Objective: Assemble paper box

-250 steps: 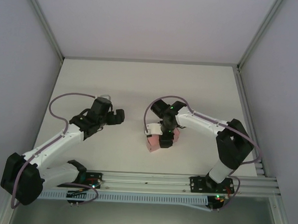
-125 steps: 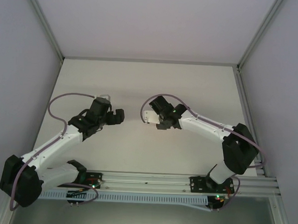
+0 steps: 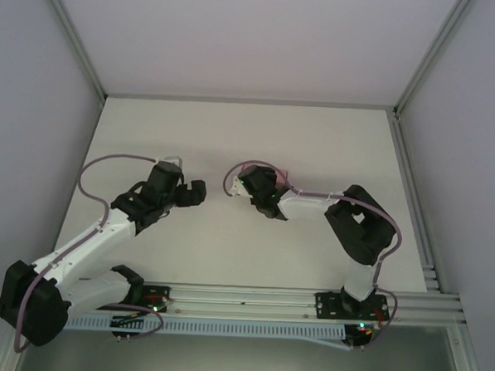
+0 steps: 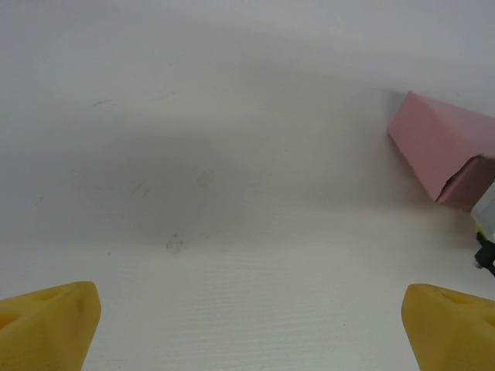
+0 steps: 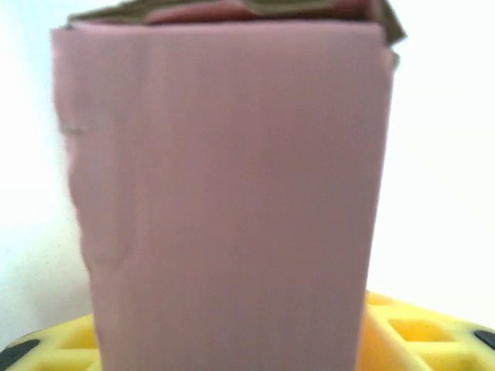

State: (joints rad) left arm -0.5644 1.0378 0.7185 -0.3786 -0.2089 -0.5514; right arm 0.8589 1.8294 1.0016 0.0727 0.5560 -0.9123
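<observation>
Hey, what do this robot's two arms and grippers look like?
The left arm and right arm are white tubes with bulky black joints, and each trails a looping mauve cable. The left gripper and right gripper are black, with yellow fingers.

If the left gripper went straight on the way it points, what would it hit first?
Probably the bare white table; the left gripper points down at it, and the paper box sits right of that line.
</observation>
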